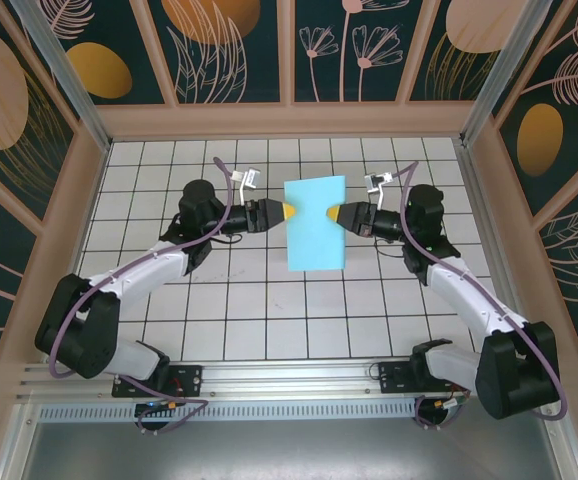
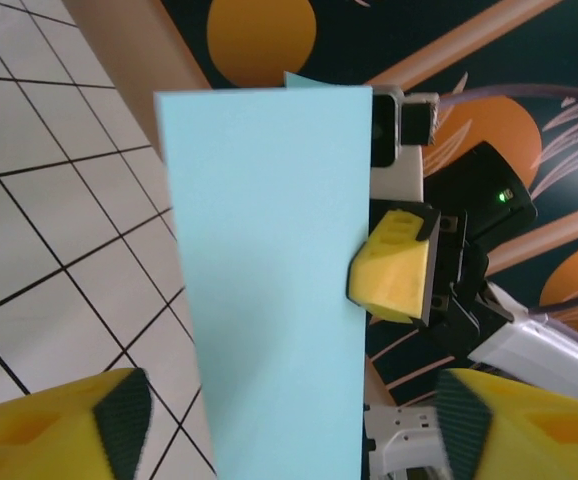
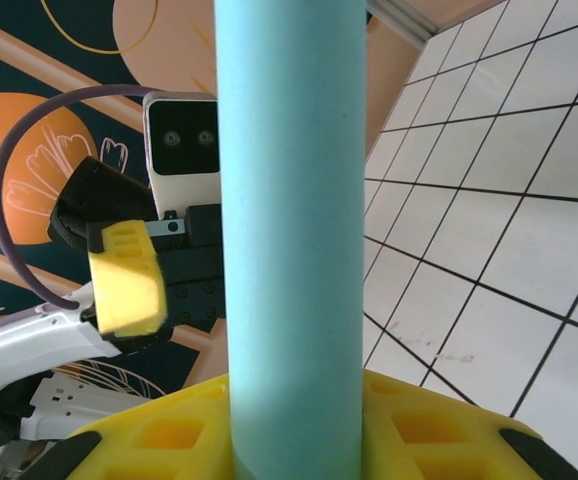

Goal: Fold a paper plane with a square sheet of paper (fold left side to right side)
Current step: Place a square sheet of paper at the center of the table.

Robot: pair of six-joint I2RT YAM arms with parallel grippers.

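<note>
The square sheet of paper (image 1: 315, 223) is light turquoise and doubled over into a tall, narrow rectangle. It is held upright above the middle of the white grid table (image 1: 269, 320). My right gripper (image 1: 335, 213) is shut on its right edge. In the right wrist view the paper (image 3: 289, 200) rises from between the yellow fingers (image 3: 419, 430). My left gripper (image 1: 285, 212) sits at the sheet's left edge. In the left wrist view its jaws (image 2: 294, 430) stand open on either side of the paper (image 2: 269, 280), clear of it. A paper plane is out of view.
Patterned enclosure walls (image 1: 239, 50) ring the table on three sides. A metal rail (image 1: 289, 375) with both arm bases runs along the near edge. Both arms reach inward and meet at the table's centre.
</note>
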